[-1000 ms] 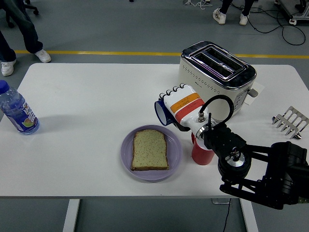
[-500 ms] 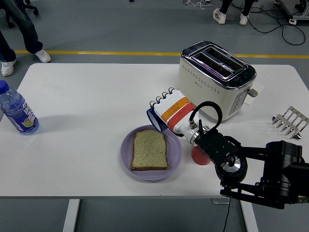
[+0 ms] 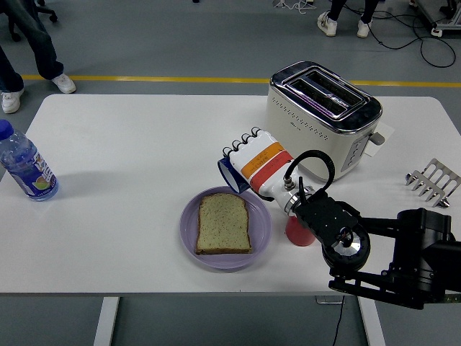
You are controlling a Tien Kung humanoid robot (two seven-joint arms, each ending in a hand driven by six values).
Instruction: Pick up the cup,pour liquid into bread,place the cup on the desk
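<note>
I see the right hand (image 3: 248,160) reaching in from the lower right, over the white table (image 3: 130,144). Its white fingers (image 3: 241,146) are curled tightly around a dark blue cup (image 3: 229,175), so the hand is closed on it. The cup is tilted on its side, with the mouth pointing down and to the left, just above the far right edge of the purple plate (image 3: 225,254). A slice of bread (image 3: 224,224) lies flat on this plate, just in front of the cup's mouth. I cannot tell if any liquid is coming out.

A red cup (image 3: 297,231) stands on the table just right of the plate, partly hidden by the arm. Behind the hand there is a cream toaster (image 3: 317,115). A water bottle (image 3: 25,164) stands at the left edge, and a metal rack (image 3: 432,180) lies at the far right.
</note>
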